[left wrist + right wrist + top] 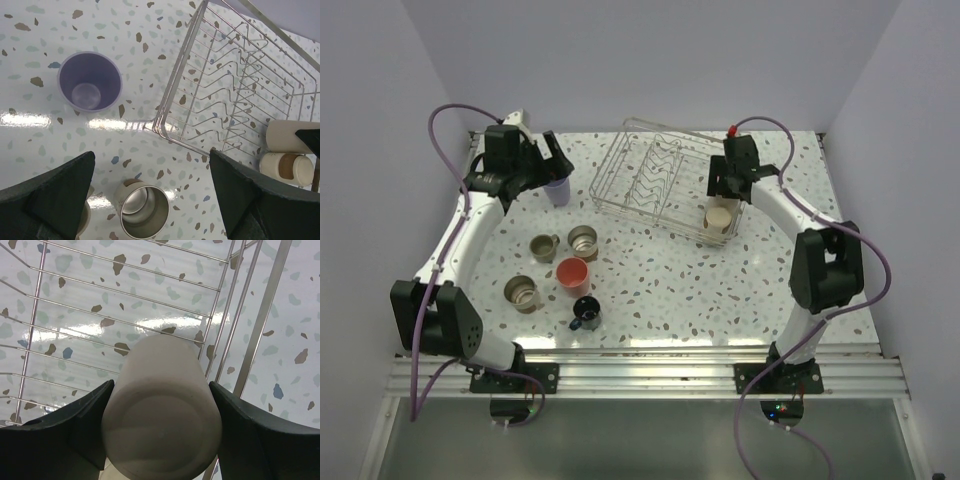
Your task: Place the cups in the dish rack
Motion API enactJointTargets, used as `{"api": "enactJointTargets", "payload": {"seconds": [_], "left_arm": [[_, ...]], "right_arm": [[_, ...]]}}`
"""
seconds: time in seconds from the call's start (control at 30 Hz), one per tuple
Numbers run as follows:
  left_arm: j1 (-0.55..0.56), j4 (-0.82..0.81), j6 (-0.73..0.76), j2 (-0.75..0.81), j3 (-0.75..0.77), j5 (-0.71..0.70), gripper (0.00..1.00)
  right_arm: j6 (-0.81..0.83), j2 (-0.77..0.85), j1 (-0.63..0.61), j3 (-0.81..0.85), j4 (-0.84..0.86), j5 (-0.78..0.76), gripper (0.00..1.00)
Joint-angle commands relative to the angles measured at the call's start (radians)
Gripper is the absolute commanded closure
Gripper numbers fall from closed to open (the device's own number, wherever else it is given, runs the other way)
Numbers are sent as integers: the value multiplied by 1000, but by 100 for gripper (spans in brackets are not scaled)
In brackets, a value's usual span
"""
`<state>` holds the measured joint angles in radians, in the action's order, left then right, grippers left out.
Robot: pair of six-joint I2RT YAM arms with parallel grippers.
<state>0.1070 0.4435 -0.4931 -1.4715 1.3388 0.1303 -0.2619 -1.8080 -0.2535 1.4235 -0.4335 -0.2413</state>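
Tabletop (670, 290): left end effector (150, 170) wide, right end effector (160, 390) holding beige tumbler (162, 415) in rack (608, 160).

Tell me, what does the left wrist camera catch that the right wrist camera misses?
Only the left wrist: the lavender cup, a metal cup and the open left gripper. Only the right wrist: the right gripper shut on the beige tumbler, seen base-on and close up. Both: the rack, the tumbler and the speckled table.
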Motion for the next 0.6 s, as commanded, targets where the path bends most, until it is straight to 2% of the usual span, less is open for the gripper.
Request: {"api": "enactJointTargets", "payload": {"seconds": [0.0,0.57], "left_arm": [[5,3,22,37,-1,-18,0],[5,9,27,62,-16,-37,0]], "right_arm": [[-16,39,-6,-31,10,-27,100],[-45,-20,-9,12,42,-19,100]]}}
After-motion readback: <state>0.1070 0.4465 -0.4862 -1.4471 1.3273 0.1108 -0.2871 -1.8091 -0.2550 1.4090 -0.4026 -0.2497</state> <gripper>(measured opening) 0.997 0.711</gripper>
